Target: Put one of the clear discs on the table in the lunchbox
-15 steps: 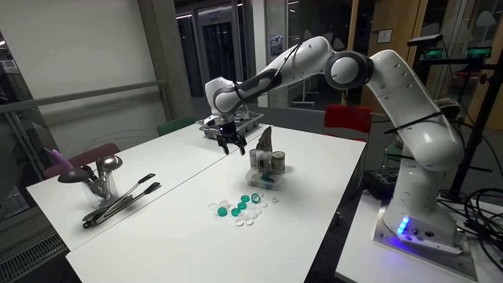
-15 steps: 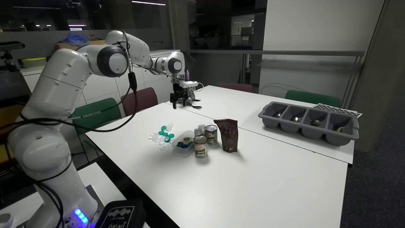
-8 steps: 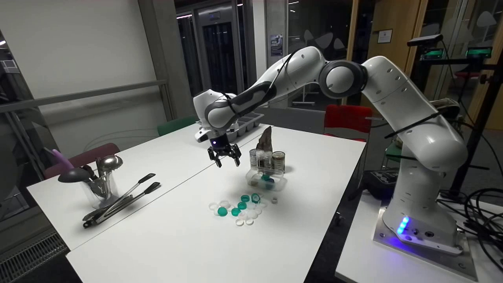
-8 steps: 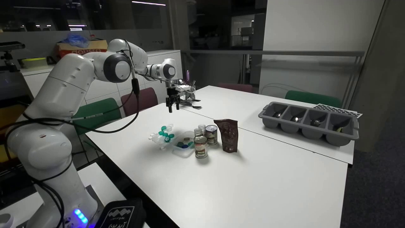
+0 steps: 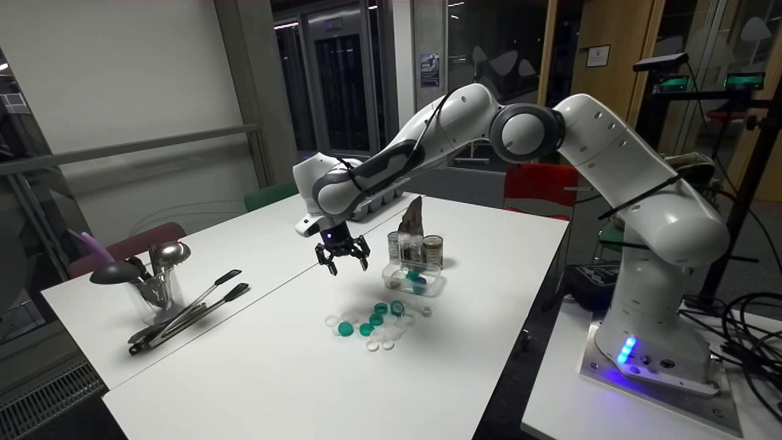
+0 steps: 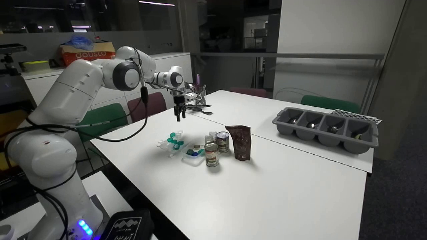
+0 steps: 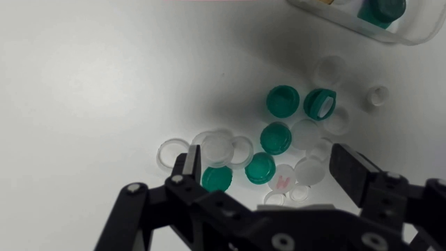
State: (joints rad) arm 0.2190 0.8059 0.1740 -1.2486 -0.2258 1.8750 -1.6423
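Observation:
Several clear discs lie loosely grouped on the white table (image 5: 275, 379), mixed with teal-green discs (image 7: 275, 138). One clear disc (image 7: 217, 150) overlaps others near the left finger in the wrist view; clear discs also show in both exterior views (image 5: 372, 346) (image 6: 163, 145). The lunchbox, a clear plastic box (image 5: 400, 289), stands beside the group with teal, blue and tan items in it; its corner shows at the upper right of the wrist view (image 7: 348, 22). My gripper (image 5: 349, 265) is open and empty, above the table behind the discs; its fingers frame part of the group in the wrist view (image 7: 266, 153).
Cans (image 6: 211, 155), small clear jars and a brown pouch (image 6: 241, 141) stand right beside the lunchbox. A utensil holder (image 5: 160, 292) and tongs (image 5: 208, 308) are at the table's far side. A grey cutlery tray (image 6: 325, 133) sits on the adjoining tabletop.
My gripper has moved lower and to the left in both exterior views, staying open. The discs and the lunchbox have not moved.

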